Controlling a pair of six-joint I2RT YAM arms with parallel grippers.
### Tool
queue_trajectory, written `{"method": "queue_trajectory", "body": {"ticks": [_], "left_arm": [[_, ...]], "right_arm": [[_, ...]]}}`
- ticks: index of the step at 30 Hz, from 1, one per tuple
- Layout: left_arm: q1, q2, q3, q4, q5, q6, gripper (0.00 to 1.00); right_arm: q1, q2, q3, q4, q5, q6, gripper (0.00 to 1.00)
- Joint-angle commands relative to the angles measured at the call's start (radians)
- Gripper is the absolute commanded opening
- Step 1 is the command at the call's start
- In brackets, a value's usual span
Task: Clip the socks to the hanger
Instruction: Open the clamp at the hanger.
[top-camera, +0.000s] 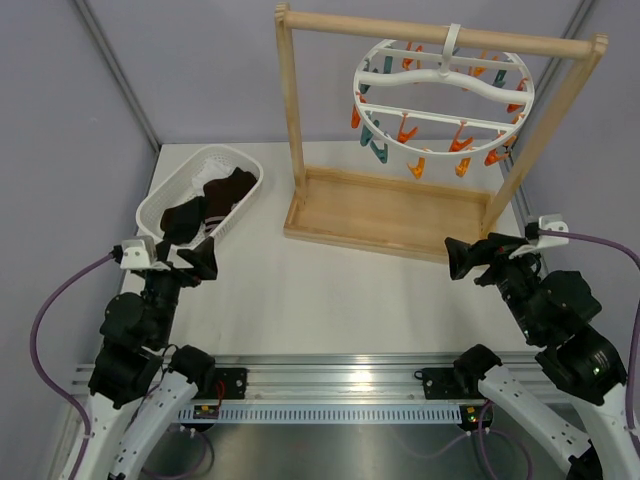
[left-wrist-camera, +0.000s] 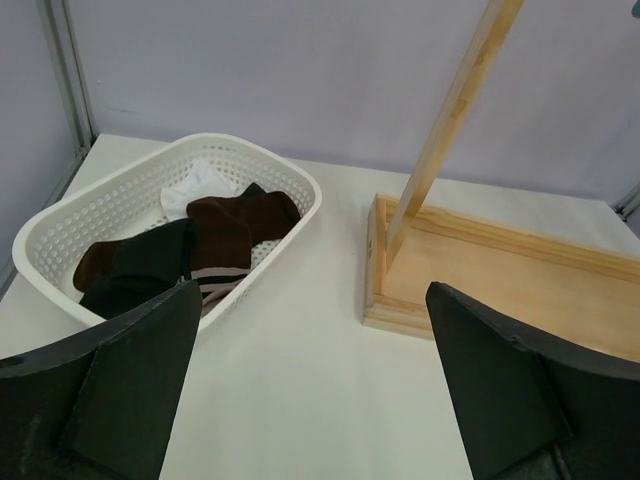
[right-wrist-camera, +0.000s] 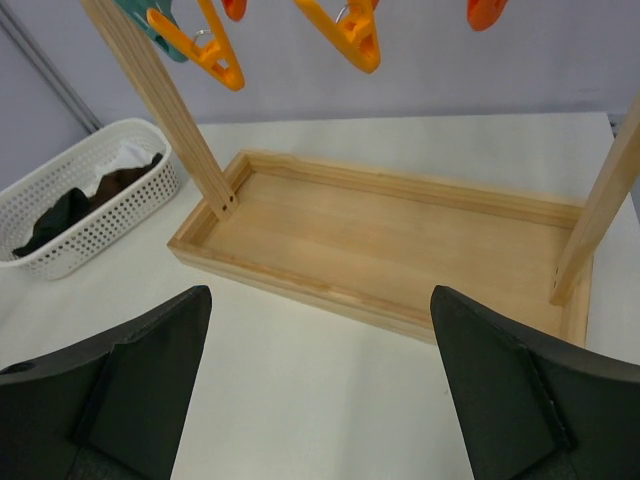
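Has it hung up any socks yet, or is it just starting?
Just starting. Done: nothing, the clips on the hanger hang bare. In hand: nothing, the left gripper and right gripper are open and empty. Left: all the socks, lying in the basket.

The white table (top-camera: 330, 290) carries a mesh basket (top-camera: 152, 208) and wooden stand (top-camera: 390, 212).

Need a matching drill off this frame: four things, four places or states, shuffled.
1 socks
2 hanger
3 left gripper
4 right gripper

A open, facing the wooden tray
B in the white basket
C open, facing the white basket
D hung on the wooden rail

Pairs: 1-B, 2-D, 3-C, 4-A
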Motion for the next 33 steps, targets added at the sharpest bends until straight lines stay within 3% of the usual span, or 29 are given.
{"method": "queue_trajectory", "body": {"ticks": [1,8,14,21,33], "left_arm": [[-0.004,0.037,0.014,0.017,0.040,-0.002,0.99],[-0.004,0.135,0.054,-0.032,0.071,-0.017,0.99],[-0.004,0.190,0.068,-0.059,0.095,-0.025,0.99],[-0.004,0.177,0.061,-0.059,0.091,-0.026,0.99],[-0.004,0.163,0.054,-0.052,0.100,-0.025,0.99]], "right_arm": [[0.002,0.077,0.048,-0.052,0.010,0.016,1.00],[0.004,0.190,0.143,0.034,0.005,-0.007,1.00],[0.004,0.319,0.201,0.091,-0.070,-0.043,0.89],[0.004,0.413,0.240,0.160,-0.153,-0.102,0.89],[0.004,0.483,0.275,0.290,-0.160,-0.149,0.88]]}}
